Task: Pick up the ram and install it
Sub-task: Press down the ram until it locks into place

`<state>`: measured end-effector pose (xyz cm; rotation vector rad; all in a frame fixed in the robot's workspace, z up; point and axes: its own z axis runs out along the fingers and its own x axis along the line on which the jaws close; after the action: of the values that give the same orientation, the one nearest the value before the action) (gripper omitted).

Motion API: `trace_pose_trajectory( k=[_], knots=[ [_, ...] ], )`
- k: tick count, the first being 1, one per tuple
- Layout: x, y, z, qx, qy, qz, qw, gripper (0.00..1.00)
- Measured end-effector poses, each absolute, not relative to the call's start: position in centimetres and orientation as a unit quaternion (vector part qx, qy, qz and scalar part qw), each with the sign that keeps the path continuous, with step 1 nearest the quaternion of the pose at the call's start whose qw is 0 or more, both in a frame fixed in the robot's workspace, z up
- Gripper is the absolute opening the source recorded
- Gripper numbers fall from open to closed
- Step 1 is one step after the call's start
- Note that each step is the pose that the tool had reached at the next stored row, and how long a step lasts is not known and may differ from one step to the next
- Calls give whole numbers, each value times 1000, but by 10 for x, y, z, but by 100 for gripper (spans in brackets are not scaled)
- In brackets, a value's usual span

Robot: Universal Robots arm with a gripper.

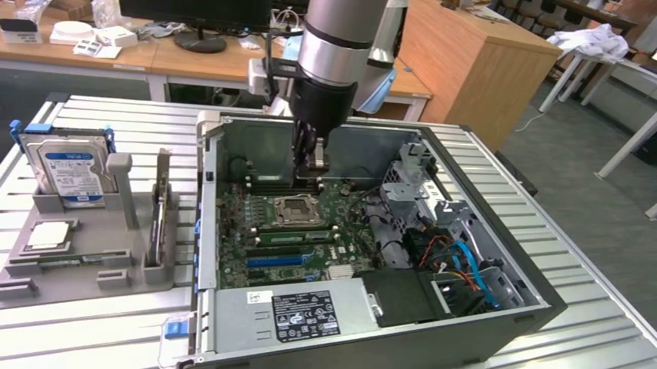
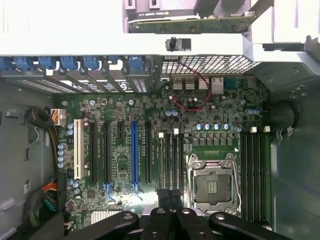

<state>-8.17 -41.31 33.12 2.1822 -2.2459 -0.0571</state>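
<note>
The ram (image 1: 160,219) is a long thin green board standing on edge in the grey holder (image 1: 82,265), at the exterior view's left of the open computer case. In the wrist view the ram (image 2: 190,25) lies beyond the case wall. My gripper (image 1: 310,171) hangs inside the case above the motherboard (image 1: 308,254), near the processor socket (image 1: 298,207). Its black fingers (image 2: 159,200) are pressed together, and I see nothing between them. The gripper (image 2: 170,196) is over the black memory slots (image 2: 170,160) beside the socket (image 2: 212,187). More slots (image 2: 252,160) lie on the socket's other side.
A silver hard drive (image 1: 72,173) with a blue-white label stands in the holder, with a processor chip (image 1: 49,234) lying nearby. Inside the case are the power supply (image 1: 298,311), a drive cage (image 1: 416,188) and blue and orange cables (image 1: 462,265). The case walls (image 1: 205,200) close in the board.
</note>
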Motion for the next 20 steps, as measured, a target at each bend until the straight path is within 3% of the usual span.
trace_pose_trajectory(
  k=[20],
  knots=[
    [-82, -413, 343, 697, -717, -18, 5, 11]
  ],
)
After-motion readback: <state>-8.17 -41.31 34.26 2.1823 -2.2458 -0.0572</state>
